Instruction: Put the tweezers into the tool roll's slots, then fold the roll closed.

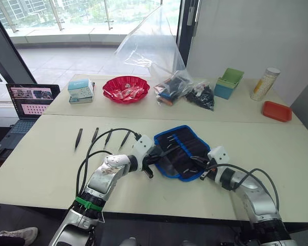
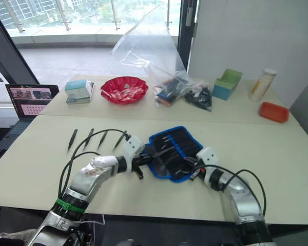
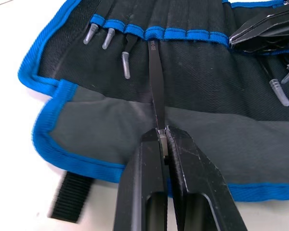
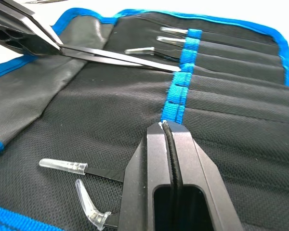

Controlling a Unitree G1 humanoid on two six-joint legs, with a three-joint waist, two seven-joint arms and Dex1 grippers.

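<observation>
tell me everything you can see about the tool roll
The tool roll is black woven fabric edged in bright blue, lying open and flat on the table, with a blue-banded row of narrow slots and a black strap at one edge. The left gripper feeds a tweezer into a slot; the right gripper pinches the blue band.

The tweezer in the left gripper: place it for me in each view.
Left eye: tweezer over the tool roll, held by the left gripper.
Right eye: same.
Left wrist: centre, tip at the blue slot band.
Right wrist: upper left.
Shared landmark: that band.
</observation>
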